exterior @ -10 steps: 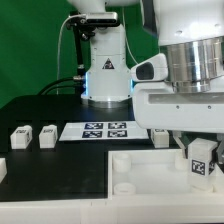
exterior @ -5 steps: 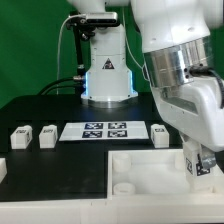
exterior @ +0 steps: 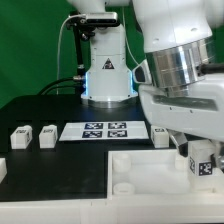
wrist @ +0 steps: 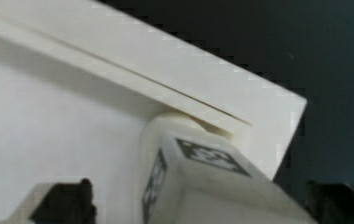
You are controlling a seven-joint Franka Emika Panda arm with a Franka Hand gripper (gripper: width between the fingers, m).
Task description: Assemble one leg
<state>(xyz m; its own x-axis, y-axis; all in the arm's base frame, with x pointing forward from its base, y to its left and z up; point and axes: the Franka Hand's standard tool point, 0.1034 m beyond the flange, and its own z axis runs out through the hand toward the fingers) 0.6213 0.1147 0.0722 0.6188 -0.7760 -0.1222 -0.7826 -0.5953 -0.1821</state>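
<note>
My gripper (exterior: 201,158) is open around a leg (exterior: 203,164), a stubby white piece with a code tag, and the leg stands upright at the near right corner of the large white square tray-like part (exterior: 150,185). In the wrist view the leg (wrist: 200,160) stands between my two dark fingertips (wrist: 67,200), over the white part's corner (wrist: 245,100); my gripper (wrist: 200,208) is centred on it. Three more legs lie on the black table: two at the exterior view's left (exterior: 20,137) (exterior: 47,136) and one (exterior: 160,135) behind the white part.
The marker board (exterior: 105,130) lies flat on the table between the loose legs. The robot base (exterior: 105,80) stands behind it. A small white piece (exterior: 3,168) shows at the exterior view's left edge.
My wrist has turned about the leg, tilting over half a second ago and coming back level now. The leg has stayed at the same corner of the white part.
</note>
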